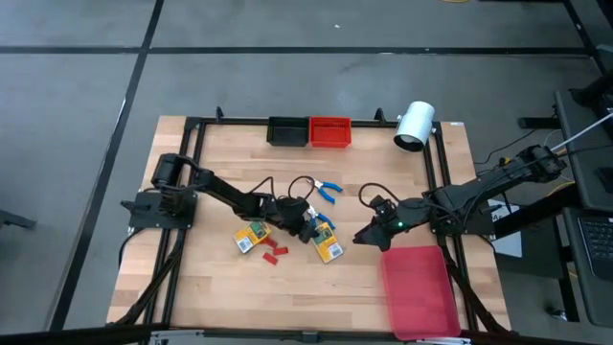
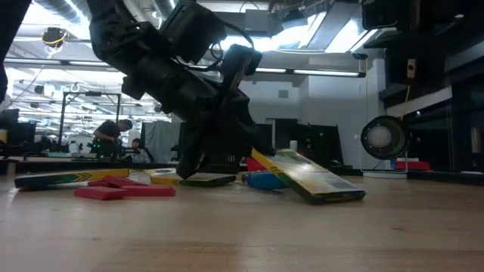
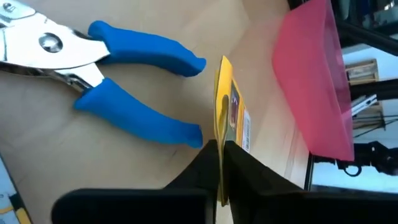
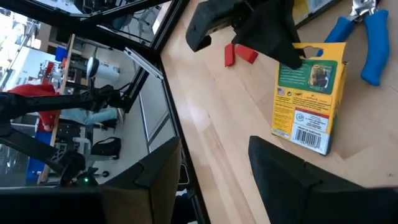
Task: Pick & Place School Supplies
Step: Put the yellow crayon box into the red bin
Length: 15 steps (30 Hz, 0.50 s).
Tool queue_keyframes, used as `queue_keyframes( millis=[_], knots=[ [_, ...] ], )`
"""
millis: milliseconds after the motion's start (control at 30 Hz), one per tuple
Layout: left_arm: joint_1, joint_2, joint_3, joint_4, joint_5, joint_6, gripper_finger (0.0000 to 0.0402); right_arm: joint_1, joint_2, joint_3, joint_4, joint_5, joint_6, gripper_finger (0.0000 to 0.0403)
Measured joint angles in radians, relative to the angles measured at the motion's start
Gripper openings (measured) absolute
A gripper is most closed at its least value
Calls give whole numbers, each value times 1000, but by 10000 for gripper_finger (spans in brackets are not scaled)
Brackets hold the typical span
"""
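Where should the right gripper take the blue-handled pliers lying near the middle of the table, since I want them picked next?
Judging by how they lie, grip the blue-handled pliers across both handles, near the metal pivot, coming straight down from above. They lie flat on the table with their handles spread, narrowest toward the pivot. The right gripper is open; the left gripper holds a box.

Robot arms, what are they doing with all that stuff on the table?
The left gripper is pinching one edge of a yellow-and-green box in the middle of the table, and the box is tipped up. Blue-handled pliers lie just beyond it. The right gripper waits open nearby, beside the flat red tray. Another box and small red pieces lie close by.
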Motion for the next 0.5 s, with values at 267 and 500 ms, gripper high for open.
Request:
queue_keyframes(
  millis=[267, 500],
  knots=[
    [13, -148, -3, -2, 25, 87, 4, 0, 0, 0, 127, 70, -15, 194],
    [51, -378, 0, -96, -190, 196, 2, 12, 0, 0, 187, 131, -54, 194]
  ],
)
